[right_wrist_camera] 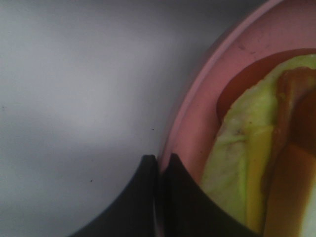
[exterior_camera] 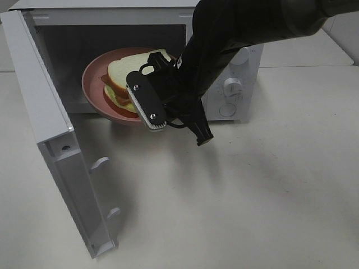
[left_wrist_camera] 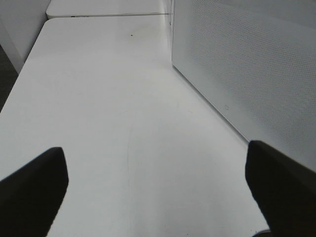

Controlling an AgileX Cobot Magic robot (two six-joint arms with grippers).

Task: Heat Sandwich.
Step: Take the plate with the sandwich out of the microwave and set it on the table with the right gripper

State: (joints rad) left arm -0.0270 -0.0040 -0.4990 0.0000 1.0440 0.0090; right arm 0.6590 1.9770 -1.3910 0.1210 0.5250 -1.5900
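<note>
Door (exterior_camera: 53,151) of microwave (exterior_camera: 235,61) hangs wide, clearing the cavity. Left claw (left_wrist_camera: 157,190) idles spread over the desk (left_wrist_camera: 113,118). Right claw (right_wrist_camera: 160,170) pinches the pink plate (right_wrist_camera: 197,123) by its rim, so the sandwich (exterior_camera: 132,73) rides untouched through the mouth.

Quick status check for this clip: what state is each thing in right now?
Microwave door: swung wide open.
Pink plate: gripped at its rim, partly inside the microwave.
Sandwich: on the plate, stacked, intact.
Right gripper: fingers shut on the plate rim.
Left gripper: fingers wide apart, holding nothing, above the table.
</note>
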